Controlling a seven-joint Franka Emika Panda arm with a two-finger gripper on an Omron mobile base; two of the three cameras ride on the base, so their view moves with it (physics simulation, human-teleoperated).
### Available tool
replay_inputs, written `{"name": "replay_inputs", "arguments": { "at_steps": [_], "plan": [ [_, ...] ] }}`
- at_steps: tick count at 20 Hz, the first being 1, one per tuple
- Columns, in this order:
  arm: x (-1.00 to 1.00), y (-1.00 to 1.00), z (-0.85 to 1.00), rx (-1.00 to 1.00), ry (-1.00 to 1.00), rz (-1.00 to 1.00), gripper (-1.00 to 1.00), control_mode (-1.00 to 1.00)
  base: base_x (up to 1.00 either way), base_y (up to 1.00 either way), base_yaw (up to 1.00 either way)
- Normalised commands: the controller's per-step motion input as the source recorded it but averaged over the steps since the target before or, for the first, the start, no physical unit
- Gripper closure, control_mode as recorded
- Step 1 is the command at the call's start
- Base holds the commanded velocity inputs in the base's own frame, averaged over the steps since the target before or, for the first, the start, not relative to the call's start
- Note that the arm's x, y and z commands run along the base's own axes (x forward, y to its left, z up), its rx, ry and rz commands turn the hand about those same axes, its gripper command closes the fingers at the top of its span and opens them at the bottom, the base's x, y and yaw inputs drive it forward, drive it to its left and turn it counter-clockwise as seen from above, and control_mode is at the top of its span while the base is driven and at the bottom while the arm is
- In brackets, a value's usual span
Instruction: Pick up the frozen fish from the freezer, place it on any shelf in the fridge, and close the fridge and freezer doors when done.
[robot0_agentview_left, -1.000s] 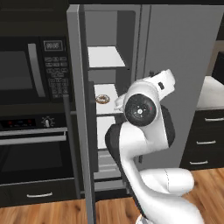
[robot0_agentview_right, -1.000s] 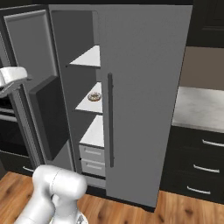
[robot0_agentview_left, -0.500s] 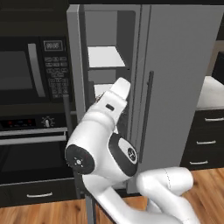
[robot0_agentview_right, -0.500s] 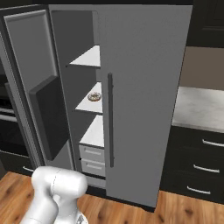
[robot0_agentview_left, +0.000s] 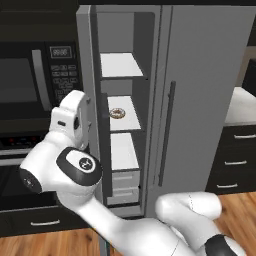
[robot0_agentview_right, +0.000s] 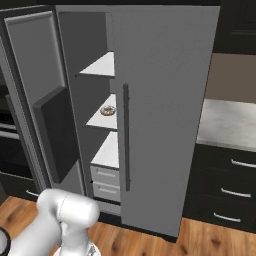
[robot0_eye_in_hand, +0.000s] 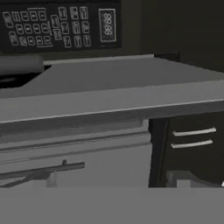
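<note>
Plainly a late moment: freezer (robot0_agentview_left: 122, 65) open, fridge door (robot0_agentview_left: 210, 90) shut. Freezer door (robot0_agentview_right: 45, 100) swung out wide, edge-on in the left base view, probably to leave a clear reach to the white shelves. Brown doughnut (robot0_agentview_left: 118, 113) lying flat on the middle shelf, back from its front lip; grey drawers (robot0_agentview_left: 125, 182) below, closed. Frozen fish: hidden or too small to make out, so no telling which shelf, which way the tail points or how the long axis runs; likely already inside the fridge, going by the task. Claw (robot0_agentview_left: 80, 112) spread about as wide as can be, gripping nothing, raised just beside the open door at doughnut height, on the microwave (robot0_agentview_left: 30, 75) side. Aimed at the microwave keypad (robot0_eye_in_hand: 57, 26) and the door's edge rather than into the compartment, judging by the hand view. Needs bringing against the door's outer side to push it shut.
</note>
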Motion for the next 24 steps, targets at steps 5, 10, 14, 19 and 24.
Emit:
{"name": "replay_inputs", "arguments": {
  "at_steps": [5,10,14,19,24],
  "plan": [
    [0.63,1.00,-0.55,-0.27,0.12,-0.27,-1.00,-1.00,0.00,0.00,0.00],
    [0.91,0.61,-0.76,-0.16,0.18,-0.33,-1.00,-1.00,0.00,0.00,0.00],
    [0.87,0.04,-0.63,-0.06,0.16,-0.29,-1.00,-1.00,0.00,0.00,0.00],
    [0.50,-0.33,-0.31,-0.01,0.06,-0.28,-1.00,-1.00,0.00,0.00,0.00],
    [0.22,-0.88,-0.07,0.01,0.01,-0.23,-1.00,-1.00,0.00,0.00,0.00]
  ]
}}
